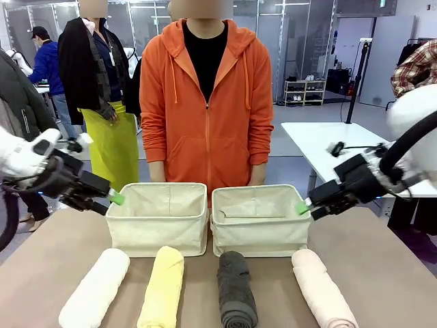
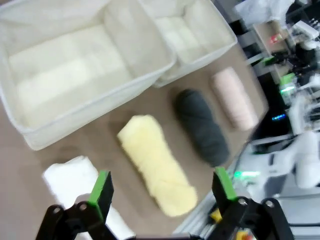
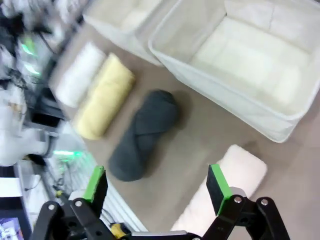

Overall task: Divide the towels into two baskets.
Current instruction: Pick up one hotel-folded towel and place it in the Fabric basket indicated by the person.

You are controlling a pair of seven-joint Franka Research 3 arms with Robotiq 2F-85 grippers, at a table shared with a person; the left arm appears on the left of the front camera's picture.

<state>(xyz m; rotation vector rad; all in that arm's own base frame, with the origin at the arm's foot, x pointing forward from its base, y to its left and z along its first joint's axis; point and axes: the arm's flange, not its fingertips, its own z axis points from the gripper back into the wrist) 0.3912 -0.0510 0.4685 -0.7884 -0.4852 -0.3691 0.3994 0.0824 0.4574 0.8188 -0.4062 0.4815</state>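
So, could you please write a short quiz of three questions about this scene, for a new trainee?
1. True or false: the left basket already holds a towel.
2. Which towel lies nearest the right gripper? A white, B pale yellow, C dark grey, D pale pink.
3. Fill in: the jaws of the left gripper stand ____.

Key
1. False: it is empty.
2. D: the pale pink towel, at the right end of the row.
3. Open, with nothing between them.
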